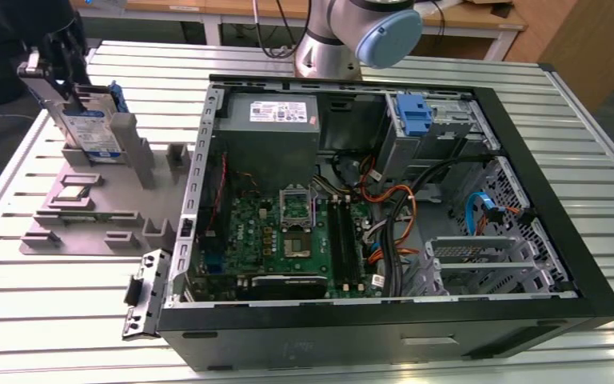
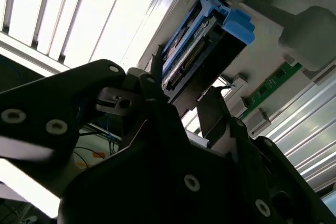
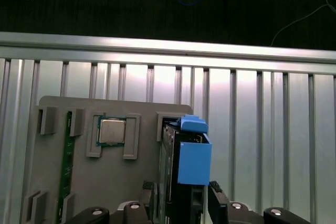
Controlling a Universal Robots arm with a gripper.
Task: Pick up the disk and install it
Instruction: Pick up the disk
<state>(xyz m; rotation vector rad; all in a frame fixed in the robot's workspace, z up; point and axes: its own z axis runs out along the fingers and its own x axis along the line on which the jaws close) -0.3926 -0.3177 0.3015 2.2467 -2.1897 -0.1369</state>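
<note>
Exterior view: gripper point(image 1: 61, 82) straddles upright disk point(image 1: 92, 128) standing in grey holder point(image 1: 125, 202) slot, CPU chip point(image 1: 76, 193) in nearby pocket; open computer case point(image 1: 392, 332) holds blue bracket point(image 1: 414, 116).

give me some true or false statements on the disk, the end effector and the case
1. The disk stands upright in the grey holder. True.
2. The end effector is inside the case. False: it is at the disk, over the holder, outside the case.
3. A chip lies flat on the holder. True.
4. The case is closed. False: it is open, and its motherboard shows.
</note>
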